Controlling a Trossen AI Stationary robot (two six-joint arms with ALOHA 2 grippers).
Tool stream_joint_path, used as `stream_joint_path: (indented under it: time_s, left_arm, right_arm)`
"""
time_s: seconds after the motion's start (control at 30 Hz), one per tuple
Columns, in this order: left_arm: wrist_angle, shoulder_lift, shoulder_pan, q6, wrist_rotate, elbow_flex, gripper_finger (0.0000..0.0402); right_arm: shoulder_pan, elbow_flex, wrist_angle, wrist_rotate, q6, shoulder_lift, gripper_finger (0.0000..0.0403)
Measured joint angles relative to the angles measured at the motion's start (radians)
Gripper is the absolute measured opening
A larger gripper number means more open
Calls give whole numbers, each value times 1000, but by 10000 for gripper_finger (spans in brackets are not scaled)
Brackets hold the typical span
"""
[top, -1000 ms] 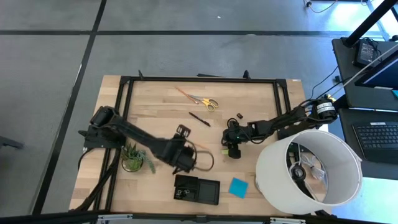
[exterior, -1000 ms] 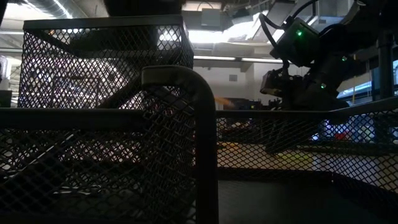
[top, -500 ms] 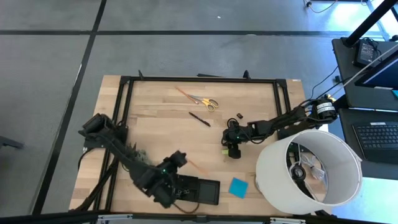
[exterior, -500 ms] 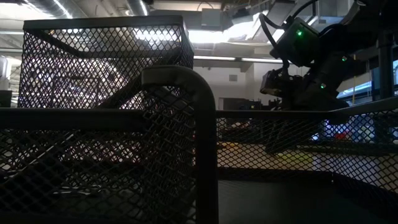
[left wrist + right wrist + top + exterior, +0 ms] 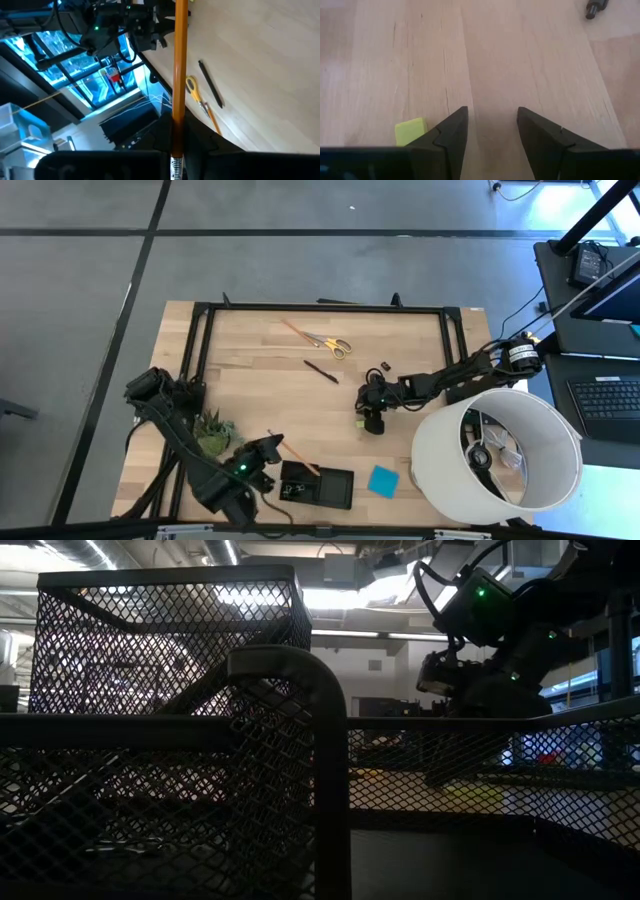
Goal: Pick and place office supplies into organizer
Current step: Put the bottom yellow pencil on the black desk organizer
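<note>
My left gripper [image 5: 268, 455] is shut on the orange pencil [image 5: 298, 461] at the left end of the low black organizer [image 5: 335, 488], near the table's near edge. My right gripper [image 5: 491, 125] is open, low over the bare wood at mid-table [image 5: 370, 420]. The small yellow block [image 5: 411, 131] lies flat just outside one of its fingers. The yellow-handled scissors [image 5: 330, 343], a black pen [image 5: 320, 370] and a small black clip [image 5: 384, 367] lie toward the far side. The blue note pad [image 5: 382, 480] lies right of the organizer. My left gripper pinches the orange pencil near its metal-banded end [image 5: 175, 150] between the two fingers. The pencil sticks out sideways, across the fingers, and its shaft [image 5: 180, 65] is clear of the table. Its free end [image 5: 316, 473] reaches over the organizer's left part.
A small green potted plant [image 5: 212, 435] stands by the left arm. A large white lampshade [image 5: 497, 462] fills the near right corner. A black frame [image 5: 320, 308] runs along the table's far and left edges. The low view looks through the organizer's black mesh [image 5: 290, 740].
My left gripper has swung from mid-table toward the near edge and then to the left, turning as it went. It carried the pencil along, so the pencil's free end now lies over the organizer's left end. The right arm has kept still.
</note>
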Motion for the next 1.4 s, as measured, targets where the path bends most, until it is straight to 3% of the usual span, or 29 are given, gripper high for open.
stream_joint_path:
  time_s: [0.5,0.97,1.17,1.4]
  left_arm:
    - [-22,7,-20,1,30,-45,16]
    - [38,103,0,183,-39,-46,17]
    - [79,102,1,263,-43,-46,17]
    - [218,114,6,428,-21,-46,17]
  right_arm:
    - [0,0,45,0,27,0,175]
    - [0,1,48,3,24,-1,175]
    - [0,1,49,97,19,-1,174]
    - [0,2,49,115,8,-2,174]
